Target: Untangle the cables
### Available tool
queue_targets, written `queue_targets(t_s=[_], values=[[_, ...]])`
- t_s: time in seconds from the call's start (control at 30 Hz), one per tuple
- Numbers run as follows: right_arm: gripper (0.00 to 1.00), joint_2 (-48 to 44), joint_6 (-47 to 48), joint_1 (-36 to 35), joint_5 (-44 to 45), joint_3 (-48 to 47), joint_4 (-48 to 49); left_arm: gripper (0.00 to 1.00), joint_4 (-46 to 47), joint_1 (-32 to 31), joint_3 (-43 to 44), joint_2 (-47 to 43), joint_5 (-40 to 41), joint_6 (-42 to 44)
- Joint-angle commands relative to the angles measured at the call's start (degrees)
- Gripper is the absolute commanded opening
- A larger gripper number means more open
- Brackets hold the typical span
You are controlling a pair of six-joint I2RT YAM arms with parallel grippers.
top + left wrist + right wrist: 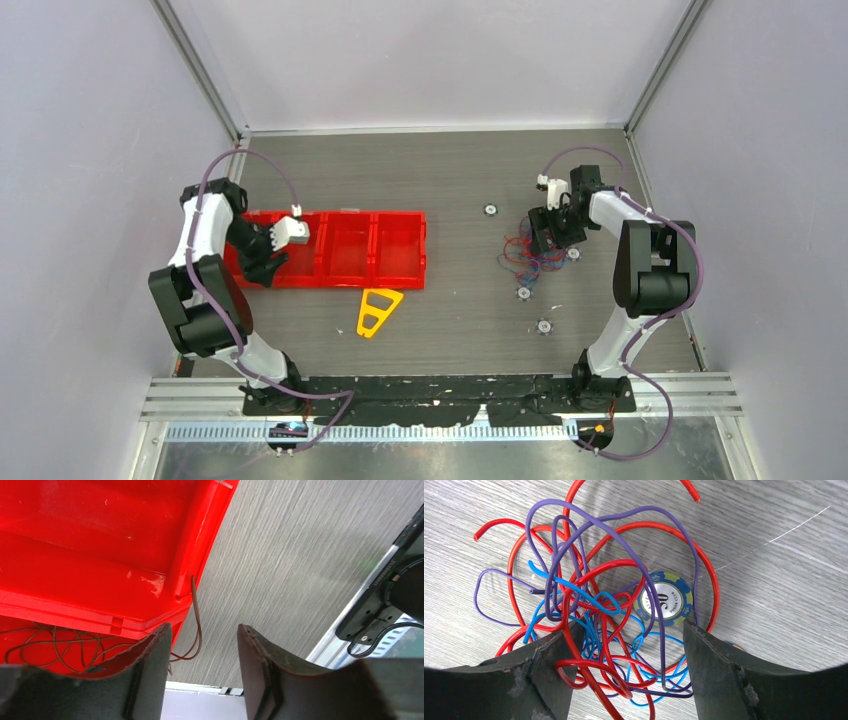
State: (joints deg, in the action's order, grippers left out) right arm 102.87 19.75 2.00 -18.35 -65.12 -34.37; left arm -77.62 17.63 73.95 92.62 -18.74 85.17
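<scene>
Several cables, red, blue and purple, knotted into one loose heap on the surface at the right. Directly above: the right end effector, with jaws spread wide astride the heap and gripping nothing. One further thin cable coiled in the end compartment of the red tray, with a tail draped over the rim corner. Over that corner: the left end effector, with jaws partly apart and the thin cable's tail between them.

For a clean step:
- Choose a single outer loop, preferably a red arc with a free end at the edge of the heap, rather than the dense middle.
- Close on that strand alone.
- Draw slowly outward, and stop at any drag from the rest.

Likely to snag: the purple loops threaded through red and blue.

In the way: a poker chip lying among the cables, crossed by a purple strand and just beside one finger, apt to be pinched or dragged along.

Elsewhere on the surface: more poker chips scattered around the heap, and a yellow triangular frame near the tray.
</scene>
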Motion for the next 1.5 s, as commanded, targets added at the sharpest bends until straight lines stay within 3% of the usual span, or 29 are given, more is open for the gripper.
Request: queue_targets(t_s=[0.0, 0.2, 0.23, 0.53, 0.77, 1.03, 1.1, 1.33, 1.47], values=[[0.77, 0.3, -1.1, -0.1, -1.3, 2.0, -5.1, 0.45, 4.8, -0.2, -0.8, -0.5, 2.6, -0.5], [0.77, 0.4, -1.2, -0.1, -1.2, 1.7, -5.2, 0.01, 5.5, 1.2, 1.8, -1.4, 2.7, -4.0], [0.77, 0.4, -1.3, -0.1, -1.2, 1.6, -5.2, 0.0, 5.5, 1.9, 3.2, -1.5, 2.4, -5.4], [0.77, 1.1, -1.9, -0.1, -1.5, 1.2, -4.9, 0.0, 16.1, 6.1, 14.0, 4.9, 4.4, -25.5], [0.77, 1.1, -2.2, -0.1, -1.2, 1.1, -4.9, 0.0, 27.1, 1.5, 9.6, 7.7, 11.9, -37.5], [0.77, 1.5, -1.6, -0.1, -1.5, 0.1, -5.2, 0.0, 28.1, -2.2, 6.5, 10.3, 14.9, -44.3], [0.77, 1.9, -1.0, -0.1, -1.8, -0.8, -5.7, 0.08, 27.1, -2.5, 6.7, 10.3, 14.5, -46.0], [0.77, 2.7, 1.3, -0.1, -4.2, -4.6, -8.9, 0.58, 24.8, -2.4, 7.8, 4.6, 16.0, -47.9], [0.77, 2.3, 2.9, -0.1, -5.5, -5.8, -10.9, 0.81, 21.7, -2.4, 8.6, -1.1, 14.6, -47.1]])
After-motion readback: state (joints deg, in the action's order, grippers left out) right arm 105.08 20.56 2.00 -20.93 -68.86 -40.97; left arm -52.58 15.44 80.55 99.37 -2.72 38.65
